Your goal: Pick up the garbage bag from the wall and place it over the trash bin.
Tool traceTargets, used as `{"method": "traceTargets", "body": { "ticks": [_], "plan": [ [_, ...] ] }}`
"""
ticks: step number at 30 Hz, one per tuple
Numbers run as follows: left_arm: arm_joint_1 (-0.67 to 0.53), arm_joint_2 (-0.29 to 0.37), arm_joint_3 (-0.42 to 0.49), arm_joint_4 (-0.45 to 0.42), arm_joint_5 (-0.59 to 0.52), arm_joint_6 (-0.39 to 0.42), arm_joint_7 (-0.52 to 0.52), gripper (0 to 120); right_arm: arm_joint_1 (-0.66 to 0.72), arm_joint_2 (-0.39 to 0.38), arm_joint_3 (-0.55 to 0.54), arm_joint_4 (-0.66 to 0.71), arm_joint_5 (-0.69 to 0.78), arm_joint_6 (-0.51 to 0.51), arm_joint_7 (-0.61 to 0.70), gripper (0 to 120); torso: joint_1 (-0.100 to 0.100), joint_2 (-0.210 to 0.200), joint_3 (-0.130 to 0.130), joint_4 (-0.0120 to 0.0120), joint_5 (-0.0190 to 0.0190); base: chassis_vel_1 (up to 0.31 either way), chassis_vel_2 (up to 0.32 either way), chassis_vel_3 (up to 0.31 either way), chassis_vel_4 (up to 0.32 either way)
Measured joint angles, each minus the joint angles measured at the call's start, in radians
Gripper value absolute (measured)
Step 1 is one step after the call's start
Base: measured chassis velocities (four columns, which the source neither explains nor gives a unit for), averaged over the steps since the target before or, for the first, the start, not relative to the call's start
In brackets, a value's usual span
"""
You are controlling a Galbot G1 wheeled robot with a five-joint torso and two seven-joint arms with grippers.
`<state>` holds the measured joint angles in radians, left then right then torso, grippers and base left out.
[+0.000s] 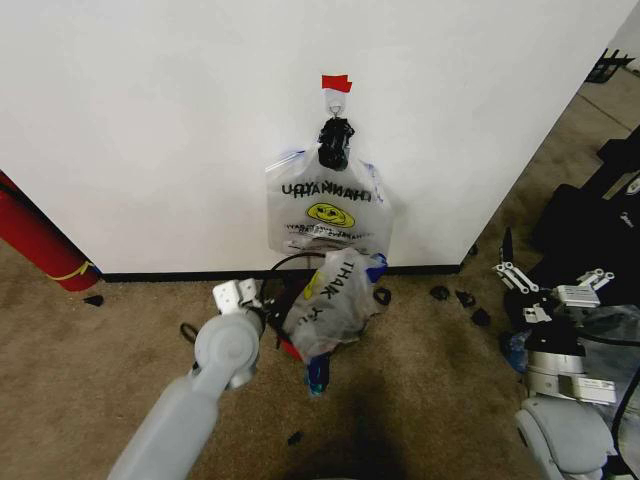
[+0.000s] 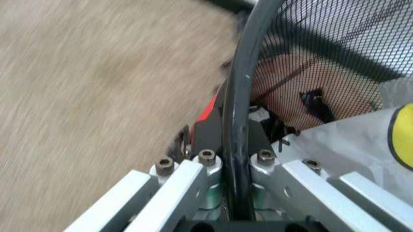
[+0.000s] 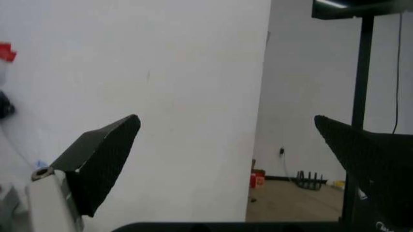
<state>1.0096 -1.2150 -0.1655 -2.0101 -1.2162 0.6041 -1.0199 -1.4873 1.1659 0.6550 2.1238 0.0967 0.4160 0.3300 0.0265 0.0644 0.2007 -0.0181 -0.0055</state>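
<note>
While the left gripper (image 1: 243, 297) sits clamped on the black rim of the trash bin (image 1: 287, 272), just below the wall's (image 1: 150, 120) baseboard, the garbage bag (image 1: 335, 305) is draped over the bin's mouth and spills down its front. It's thin, see-through and whitish, with black THANK YOU letters, a bit of yellow and blue trim. The left wrist view gets what the head view can't: the rim (image 2: 240, 96) running right between the pads, black mesh and a corner of the bag (image 2: 348, 145) inside. Above the bin, a bundle of bags (image 1: 326, 205) hangs from a hook under red tape (image 1: 336, 82). Far right of the bin, the right gripper (image 3: 226, 145) is spread wide, holding nothing.
</note>
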Motion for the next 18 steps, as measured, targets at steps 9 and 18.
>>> {"method": "traceTargets", "body": {
  "ticks": [9,18],
  "plan": [
    [0.227,-0.104,-0.115,-0.085,0.088,-0.023,0.009,0,-0.008,0.01,-0.015,0.049,0.076,-0.014,0.005,100,0.0,0.0,0.0,0.0001,0.0003,0.0,0.0,0.0,0.0],
    [0.238,-0.188,-0.09,-0.048,0.162,-0.071,0.063,0,-0.028,0.01,-0.023,0.104,0.098,-0.013,0.021,100,0.0,0.0,0.0,-0.0002,0.0002,0.0,0.0,0.0,0.0]
  ]
}}
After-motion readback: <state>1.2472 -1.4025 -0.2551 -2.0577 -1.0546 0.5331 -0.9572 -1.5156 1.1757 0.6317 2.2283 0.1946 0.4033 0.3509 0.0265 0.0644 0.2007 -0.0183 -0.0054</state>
